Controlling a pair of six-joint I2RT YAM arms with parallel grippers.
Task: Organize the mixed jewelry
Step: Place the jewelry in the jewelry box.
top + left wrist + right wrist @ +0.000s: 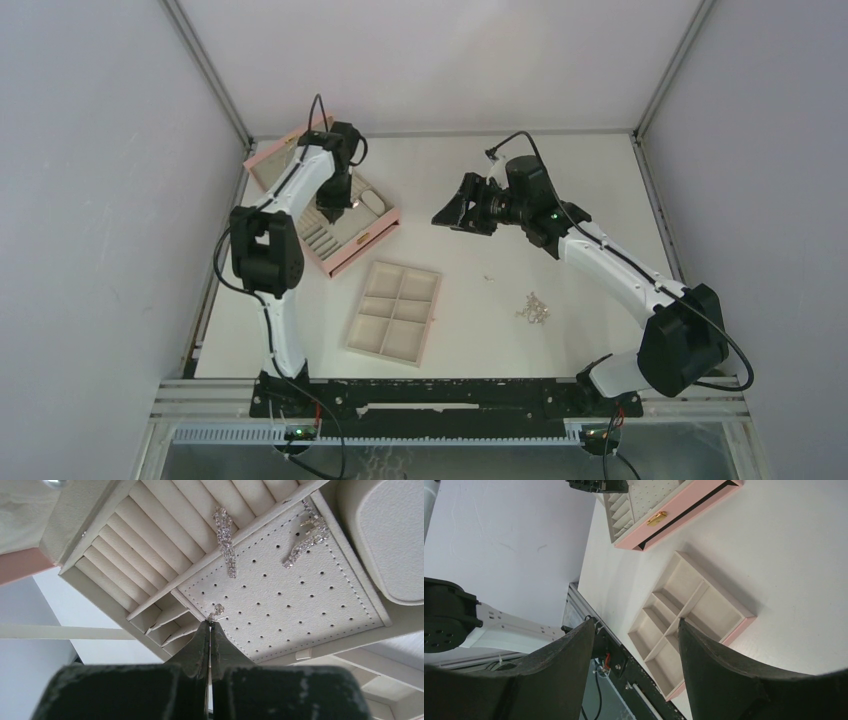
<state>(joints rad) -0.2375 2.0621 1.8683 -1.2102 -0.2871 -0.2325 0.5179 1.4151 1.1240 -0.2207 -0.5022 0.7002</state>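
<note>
**White table, grey walls: left arm over the box, right arm aloft**

On the table [560,180] the open pink box [372,243] sits far left, and the tray [393,312] lies near its front corner. The left gripper [210,624] reaches into the box with its tips pressed together. A tiny stud [216,610] sits right at their end against the perforated panel [300,605]; whether it is pinched cannot be told. Two drop earrings [226,542] lie in the box, one across the ring rolls [150,535], one on the panel. The right gripper [462,212] hangs above mid-table, spread and empty. A cluster [533,309] of jewelry lies on the table, right of the tray.
</note>
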